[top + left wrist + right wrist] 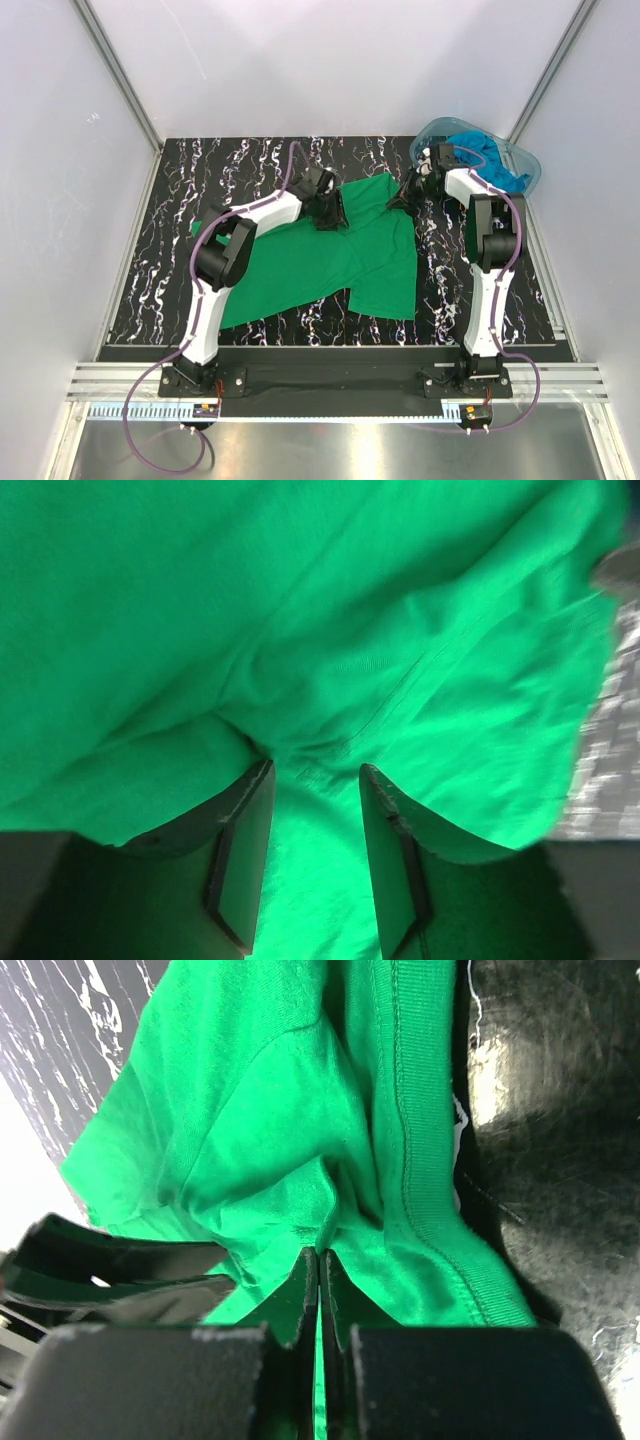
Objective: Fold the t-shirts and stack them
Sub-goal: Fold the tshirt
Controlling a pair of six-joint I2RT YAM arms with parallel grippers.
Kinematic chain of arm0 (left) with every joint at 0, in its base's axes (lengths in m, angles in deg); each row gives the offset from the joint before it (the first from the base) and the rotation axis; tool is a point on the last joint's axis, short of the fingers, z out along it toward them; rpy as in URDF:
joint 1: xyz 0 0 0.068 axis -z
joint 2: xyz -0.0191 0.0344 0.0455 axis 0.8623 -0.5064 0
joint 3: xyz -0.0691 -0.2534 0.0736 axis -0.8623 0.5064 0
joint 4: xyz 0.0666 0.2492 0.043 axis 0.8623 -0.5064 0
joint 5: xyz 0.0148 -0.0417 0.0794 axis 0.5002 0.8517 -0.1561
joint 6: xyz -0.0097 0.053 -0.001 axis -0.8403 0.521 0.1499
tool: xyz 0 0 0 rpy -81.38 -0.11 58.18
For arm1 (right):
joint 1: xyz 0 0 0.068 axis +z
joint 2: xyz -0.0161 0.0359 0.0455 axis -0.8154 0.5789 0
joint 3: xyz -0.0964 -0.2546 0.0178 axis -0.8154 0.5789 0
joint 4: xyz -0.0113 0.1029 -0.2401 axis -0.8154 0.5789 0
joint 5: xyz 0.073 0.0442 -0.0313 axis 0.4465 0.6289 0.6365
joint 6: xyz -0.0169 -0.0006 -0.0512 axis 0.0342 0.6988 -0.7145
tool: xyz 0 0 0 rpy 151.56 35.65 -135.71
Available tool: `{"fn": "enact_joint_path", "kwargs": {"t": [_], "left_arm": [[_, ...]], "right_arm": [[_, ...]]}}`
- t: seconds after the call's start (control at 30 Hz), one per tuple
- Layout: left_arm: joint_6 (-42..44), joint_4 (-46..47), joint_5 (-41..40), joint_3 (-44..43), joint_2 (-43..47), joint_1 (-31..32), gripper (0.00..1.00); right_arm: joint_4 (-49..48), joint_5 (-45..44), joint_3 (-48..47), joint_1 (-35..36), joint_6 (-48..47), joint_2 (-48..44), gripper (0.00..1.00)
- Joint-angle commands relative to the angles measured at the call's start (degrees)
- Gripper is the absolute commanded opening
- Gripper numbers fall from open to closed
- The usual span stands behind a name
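Observation:
A bright green t-shirt (pixel 330 265) lies spread and rumpled across the middle of the black marbled table (pixel 200 180). My left gripper (pixel 330 213) rests on its far middle part. In the left wrist view its jaws (pixel 315 770) stand open, with green cloth (pixel 350 600) bunched at the tips and lying flat in the gap. My right gripper (pixel 400 198) is at the shirt's far right edge. In the right wrist view it (pixel 320 1253) is shut on a pinch of the green cloth (pixel 260 1110) next to the ribbed hem. Turquoise-blue t-shirts (pixel 492 160) lie heaped in the tub.
The clear blue-tinted tub (pixel 440 128) stands at the far right corner, just behind the right gripper. White walls with metal rails (pixel 120 80) close in the table on three sides. Bare marbled table (pixel 560 1110) shows right of the hem.

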Motion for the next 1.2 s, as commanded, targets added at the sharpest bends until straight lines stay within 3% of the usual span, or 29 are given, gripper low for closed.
{"fn": "enact_joint_path", "kwargs": {"t": [0.0, 0.4, 0.73, 1.17], "left_arm": [[10.4, -5.4, -9.9, -3.4, 3.5, 2.9, 0.42], [14.0, -9.2, -19.0, -9.6, 0.3, 7.3, 0.4], [13.8, -12.0, -19.2, -13.2, -3.4, 7.8, 0.33], [15.0, -12.1, -20.0, -11.0, -2.6, 9.1, 0.39]], "right_arm": [[1.1, -0.1, -0.5, -0.2, 2.4, -3.0, 0.0], [2.8, -1.4, -0.4, -0.1, 0.7, -5.1, 0.0], [3.2, -1.2, 0.6, -0.2, -0.1, -6.9, 0.0], [2.0, -0.7, 2.0, -0.2, 0.3, -7.0, 0.0]]}}
